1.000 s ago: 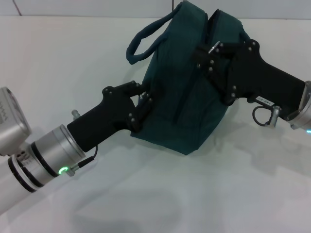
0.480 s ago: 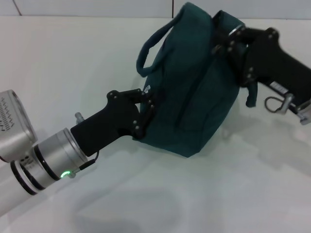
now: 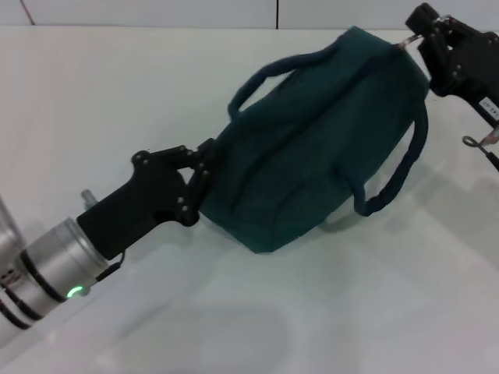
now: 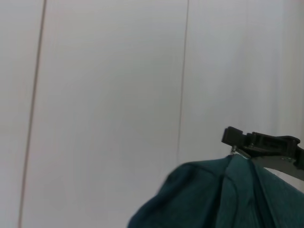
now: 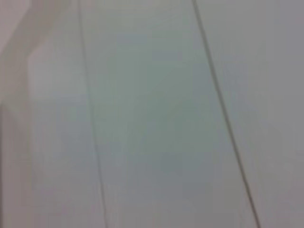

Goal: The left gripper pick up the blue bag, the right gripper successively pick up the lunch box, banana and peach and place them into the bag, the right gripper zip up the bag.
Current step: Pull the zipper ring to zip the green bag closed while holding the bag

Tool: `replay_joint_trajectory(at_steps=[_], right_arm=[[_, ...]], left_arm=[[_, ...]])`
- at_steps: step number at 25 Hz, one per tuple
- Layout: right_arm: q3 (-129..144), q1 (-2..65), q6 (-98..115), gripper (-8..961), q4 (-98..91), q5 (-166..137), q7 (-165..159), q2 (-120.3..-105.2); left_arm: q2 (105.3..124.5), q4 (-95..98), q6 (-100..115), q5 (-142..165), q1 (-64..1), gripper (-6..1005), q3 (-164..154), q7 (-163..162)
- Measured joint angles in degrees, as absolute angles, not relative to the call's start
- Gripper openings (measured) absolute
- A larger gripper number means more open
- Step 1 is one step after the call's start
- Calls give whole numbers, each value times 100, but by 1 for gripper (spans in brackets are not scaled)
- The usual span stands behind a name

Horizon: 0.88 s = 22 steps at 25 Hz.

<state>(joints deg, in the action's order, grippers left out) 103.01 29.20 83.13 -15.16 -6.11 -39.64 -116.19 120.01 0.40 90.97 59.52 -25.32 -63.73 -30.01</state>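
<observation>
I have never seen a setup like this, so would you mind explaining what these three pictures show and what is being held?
This is a two-armed robot. The head camera looks down on a white table. The left gripper, on the silver arm, is clamped on one end of the blue bag. The right gripper pinches the metal zip pull at the bag's far top corner; the bag looks zipped shut. The left wrist camera sees the bag's top edge and the other gripper beyond. The right wrist camera shows only a blank pale surface.
</observation>
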Motion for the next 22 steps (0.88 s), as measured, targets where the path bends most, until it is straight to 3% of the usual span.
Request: replay_joint_trajectory(at_steps=[7,13,22], right_arm=[[10328,2900,8327,27,-1416,-465,-4160,-11615],[10452,2900,8349,27,-1448,-458,-4166,-11618],[10530,2851,8363,27,-1476,-458,-4169,-11619]], left_arm=[[12030,191,9157,5941,-2342,35,-6397,-2976],[12070,130,9485,5940,-2387,95,-6407,-2955],[11937,676,9661,5973,-2945,277,-6422,-4428]])
